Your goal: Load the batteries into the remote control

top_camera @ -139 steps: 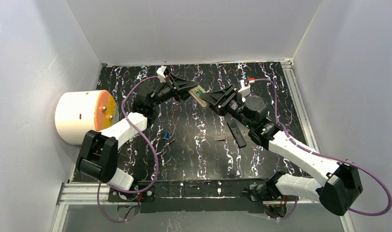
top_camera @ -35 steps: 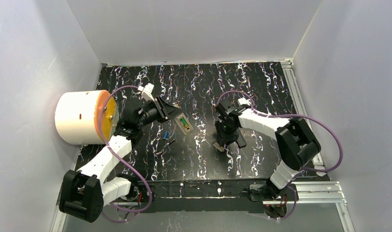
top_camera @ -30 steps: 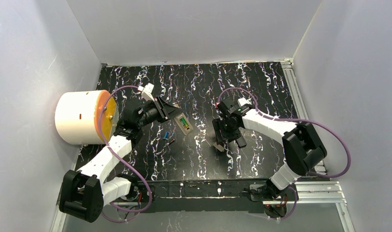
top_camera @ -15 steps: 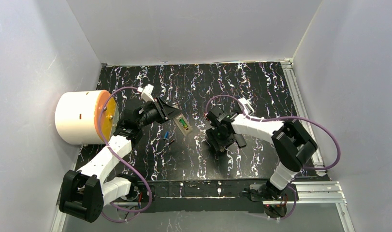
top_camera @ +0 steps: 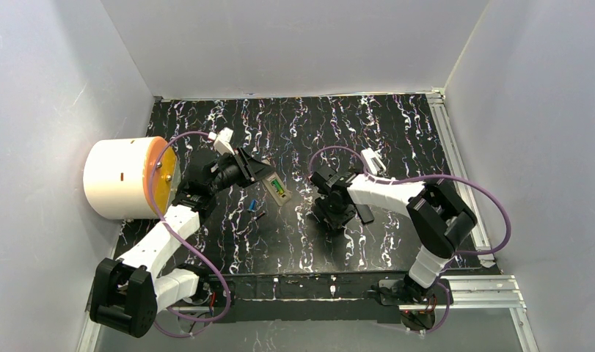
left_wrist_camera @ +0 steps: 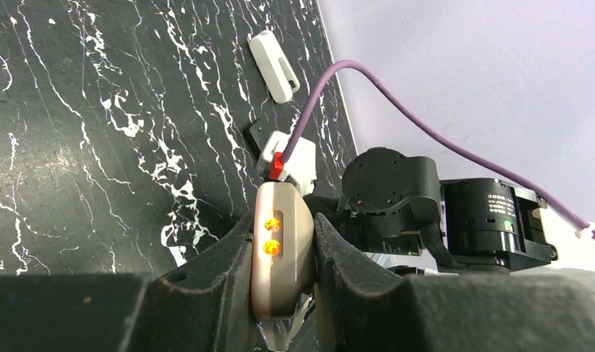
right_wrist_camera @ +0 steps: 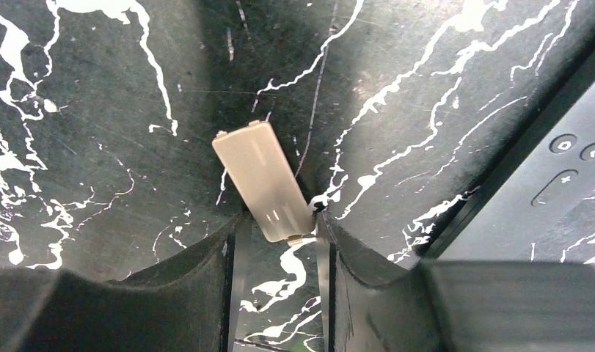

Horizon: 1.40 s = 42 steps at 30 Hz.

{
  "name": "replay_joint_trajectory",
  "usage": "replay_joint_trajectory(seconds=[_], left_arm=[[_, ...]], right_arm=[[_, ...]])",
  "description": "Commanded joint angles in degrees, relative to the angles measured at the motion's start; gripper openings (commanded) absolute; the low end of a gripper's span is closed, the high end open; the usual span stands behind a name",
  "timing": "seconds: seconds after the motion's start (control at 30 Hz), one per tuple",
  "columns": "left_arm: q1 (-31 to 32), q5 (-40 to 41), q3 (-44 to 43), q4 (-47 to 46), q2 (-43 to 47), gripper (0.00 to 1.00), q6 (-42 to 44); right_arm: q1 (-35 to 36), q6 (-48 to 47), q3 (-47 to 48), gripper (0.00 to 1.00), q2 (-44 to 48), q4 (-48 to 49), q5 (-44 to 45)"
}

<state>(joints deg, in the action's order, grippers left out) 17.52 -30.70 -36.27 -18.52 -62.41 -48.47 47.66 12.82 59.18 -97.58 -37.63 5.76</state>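
Observation:
My left gripper [left_wrist_camera: 282, 227] is shut on a beige remote control [left_wrist_camera: 288, 253], held off the table at the left [top_camera: 277, 189]; a green battery [top_camera: 279, 186] sits in its open bay. A blue battery [top_camera: 253, 205] and a dark battery [top_camera: 260, 215] lie on the table just below it. My right gripper [right_wrist_camera: 279, 233] points down at the table's middle [top_camera: 331, 217]. Its fingers [right_wrist_camera: 331, 246] are closing on the near end of a flat beige battery cover [right_wrist_camera: 259, 176], which lies on the table.
A black remote [right_wrist_camera: 547, 187] lies right beside my right gripper, also seen from above [top_camera: 364, 213]. A white drum with an orange face [top_camera: 122, 178] stands at the left edge. A small white oblong piece [left_wrist_camera: 274, 64] with a slot lies farther back.
My right arm has come down over the beige cover, and its jaws are narrowing onto the cover's end. My left arm holds the remote still.

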Motion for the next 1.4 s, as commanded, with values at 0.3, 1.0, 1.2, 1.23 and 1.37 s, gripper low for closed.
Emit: replay_joint_trajectory(seconds=[0.3, 1.0, 1.2, 1.23, 1.37], left_arm=[[-0.04, -0.2, -2.26, -0.28, 1.0, 0.0, 0.89], [4.11, 0.13, -5.1, -3.14, -7.33, 0.0, 0.76], [5.06, 2.68, -3.15, -9.39, -7.05, 0.0, -0.23], [5.2, 2.74, -2.92, -9.98, -6.96, 0.0, -0.3], [5.62, 2.68, -1.45, -12.57, -6.38, 0.0, -0.54]], right_arm=[[3.33, -2.09, 0.44, 0.31, -2.47, -0.19, 3.95], [3.98, 2.59, 0.94, 0.24, 23.77, 14.74, -8.02], [6.3, 5.8, 5.59, 0.24, 23.52, 14.02, -7.19], [6.65, 5.96, 6.65, 0.25, 23.02, 13.27, -6.97], [8.52, 6.46, 11.57, 0.25, 20.19, 9.28, -3.73]])
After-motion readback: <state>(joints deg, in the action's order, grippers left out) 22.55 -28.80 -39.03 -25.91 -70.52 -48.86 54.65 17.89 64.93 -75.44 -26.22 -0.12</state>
